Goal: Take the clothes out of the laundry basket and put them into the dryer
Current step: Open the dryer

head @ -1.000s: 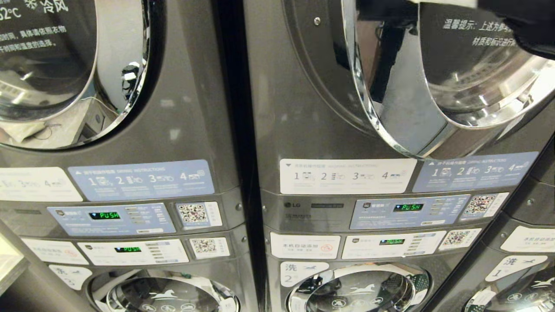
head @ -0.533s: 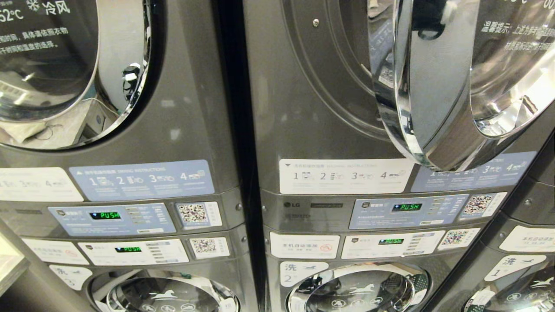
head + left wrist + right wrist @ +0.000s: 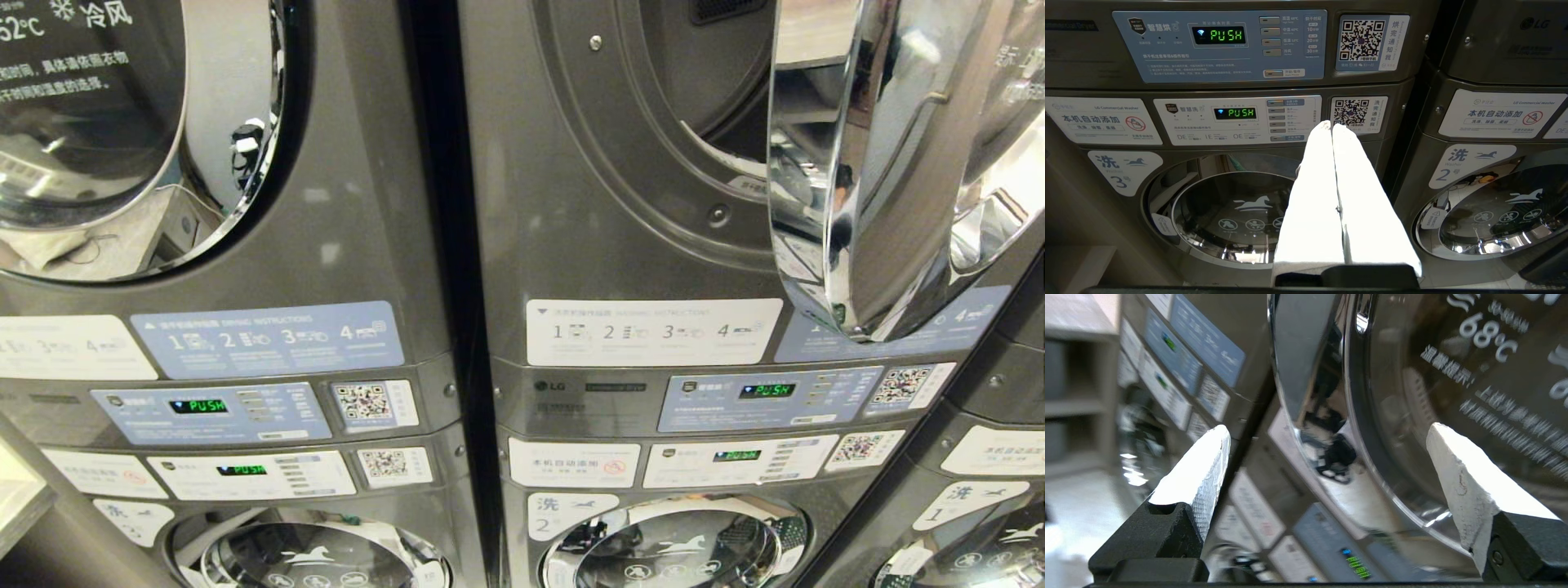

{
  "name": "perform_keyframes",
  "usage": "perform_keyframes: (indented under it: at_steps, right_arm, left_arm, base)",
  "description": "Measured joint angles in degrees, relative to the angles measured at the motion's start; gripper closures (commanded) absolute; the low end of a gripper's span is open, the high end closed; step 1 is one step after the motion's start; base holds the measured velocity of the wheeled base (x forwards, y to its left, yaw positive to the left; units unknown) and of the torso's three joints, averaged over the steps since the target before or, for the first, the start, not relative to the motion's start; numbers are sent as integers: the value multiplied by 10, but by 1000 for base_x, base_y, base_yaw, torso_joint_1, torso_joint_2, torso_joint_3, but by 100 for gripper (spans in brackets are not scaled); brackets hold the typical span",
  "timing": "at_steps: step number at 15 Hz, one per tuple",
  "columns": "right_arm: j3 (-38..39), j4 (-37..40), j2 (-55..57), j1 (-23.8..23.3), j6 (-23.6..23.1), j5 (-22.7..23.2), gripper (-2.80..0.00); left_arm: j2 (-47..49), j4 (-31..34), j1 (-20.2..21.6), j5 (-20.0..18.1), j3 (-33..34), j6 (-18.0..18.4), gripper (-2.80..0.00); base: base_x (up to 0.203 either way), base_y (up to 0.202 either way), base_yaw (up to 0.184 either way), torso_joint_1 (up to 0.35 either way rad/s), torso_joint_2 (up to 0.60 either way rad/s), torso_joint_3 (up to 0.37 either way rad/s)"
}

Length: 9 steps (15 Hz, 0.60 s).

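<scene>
- Head view shows the dryer (image 3: 620, 163) with its chrome door (image 3: 882, 163) swung out; the drum opening (image 3: 718, 98) looks dark, contents unclear.
- No laundry basket or clothes appear in any view.
- Right gripper (image 3: 1327, 433) stands spread wide and empty, facing the door glass.
- Left gripper (image 3: 1331, 126) is pressed closed, empty, before a washer (image 3: 1229, 204).

Two stacked machines stand side by side; the right dryer (image 3: 620, 163) sits above a washer (image 3: 678, 547), its door (image 3: 882, 180) swung open at the dryer's right edge
</scene>
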Motion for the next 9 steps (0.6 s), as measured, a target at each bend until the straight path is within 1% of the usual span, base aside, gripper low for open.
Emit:
perform_keyframes:
  at_steps: [1,2,3,6,9]
  right_arm:
    - [14,-16,-2,0,-33,-1,-280]
    - [26,-37,-3,-1,-53,-2,-280]
    - [37,-60,-3,-1,-61,-2,-280]
    - [52,-138,7,0,-57,5,-280]
    - [83,-139,2,3,-55,27,-280]
  left_arm:
    - [0,0,0,0,0,0,0]
    - [0,0,0,0,0,0,0]
    - [0,0,0,0,0,0,0]
    - [0,0,0,0,0,0,0]
    - [0,0,0,0,0,0,0]
  base:
    - [0,0,0,0,0,0]
    - [0,0,0,0,0,0]
    - [0,0,0,0,0,0]
    - [0,0,0,0,0,0]
    - [0,0,0,0,0,0]
